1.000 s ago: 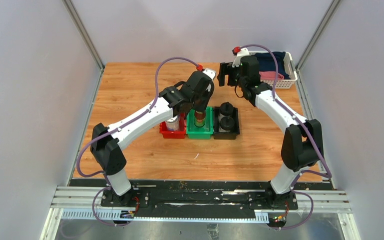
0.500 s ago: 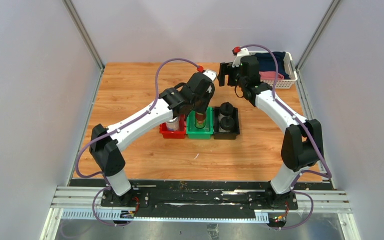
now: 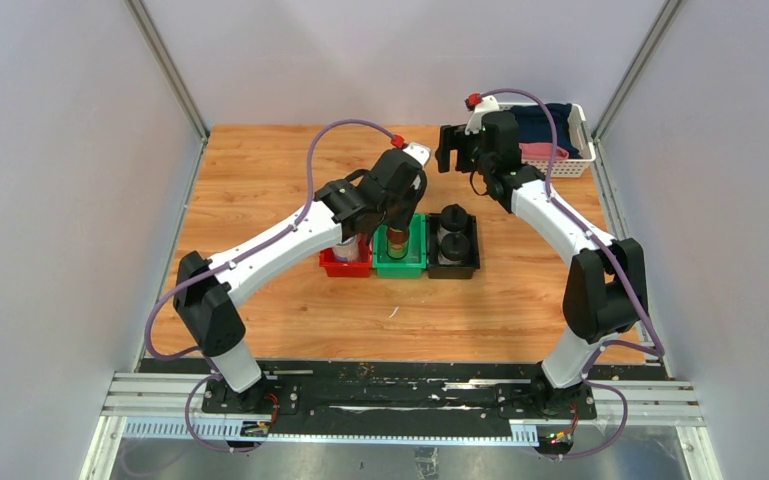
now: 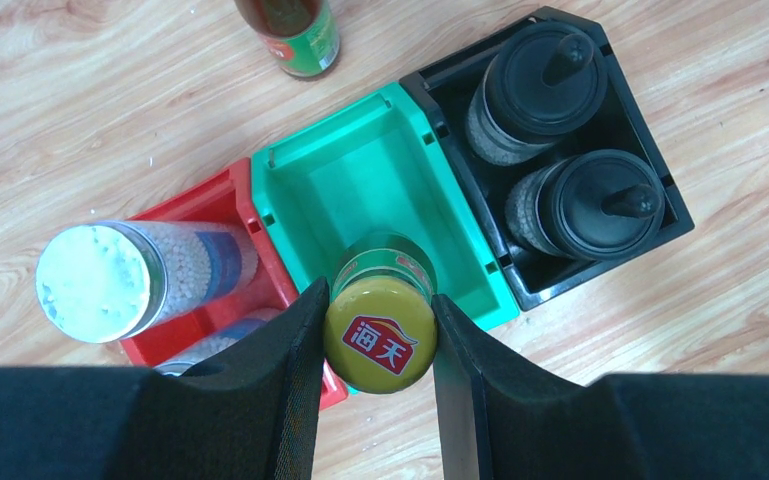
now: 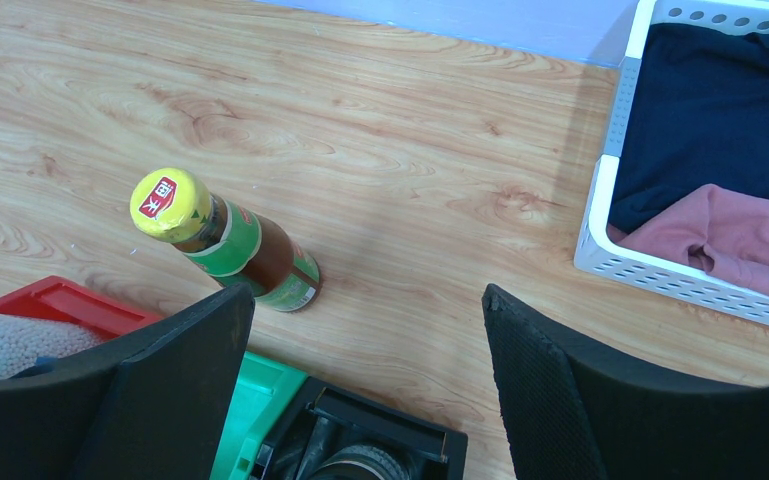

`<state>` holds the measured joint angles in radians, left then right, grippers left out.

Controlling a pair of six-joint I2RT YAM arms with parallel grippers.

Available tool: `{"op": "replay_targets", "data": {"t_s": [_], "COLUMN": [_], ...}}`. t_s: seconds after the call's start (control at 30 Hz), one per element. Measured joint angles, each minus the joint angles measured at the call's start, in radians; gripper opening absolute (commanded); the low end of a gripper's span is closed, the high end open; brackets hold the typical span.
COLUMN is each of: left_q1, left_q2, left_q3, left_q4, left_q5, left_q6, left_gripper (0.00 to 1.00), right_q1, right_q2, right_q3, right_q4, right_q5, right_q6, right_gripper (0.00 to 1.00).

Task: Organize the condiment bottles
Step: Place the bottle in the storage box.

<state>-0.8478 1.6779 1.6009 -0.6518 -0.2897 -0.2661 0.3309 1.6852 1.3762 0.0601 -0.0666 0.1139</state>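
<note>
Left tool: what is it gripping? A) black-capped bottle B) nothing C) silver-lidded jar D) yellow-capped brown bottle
D: the left tool is closed against both sides of the yellow-capped brown bottle, at the near end of the green bin.

— What sits directly on the wooden table?
— Three bins in a row: the green bin, a red bin against its left side and a black bin against its right.
— Anything else?
— A yellow-capped brown bottle stands just behind the green bin, and a white basket is well off to its far right.
</note>
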Motion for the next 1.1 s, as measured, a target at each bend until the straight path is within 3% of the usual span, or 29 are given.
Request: {"op": "replay_targets", "data": {"t_s": [1.1], "left_q1": [-0.001], "left_q2": [-0.023], "left_q3": [-0.077], "left_q4": [0.031], "left_q5": [-0.006], "left_q6": [-0.008], "left_gripper": [0.00], "right_q1": [0.000], "right_q2": [0.000], "right_q3": [0.000], "right_q4": [0.000], "right_q5": [0.000], "right_q6": [0.000], "right_gripper": [0.88]}}
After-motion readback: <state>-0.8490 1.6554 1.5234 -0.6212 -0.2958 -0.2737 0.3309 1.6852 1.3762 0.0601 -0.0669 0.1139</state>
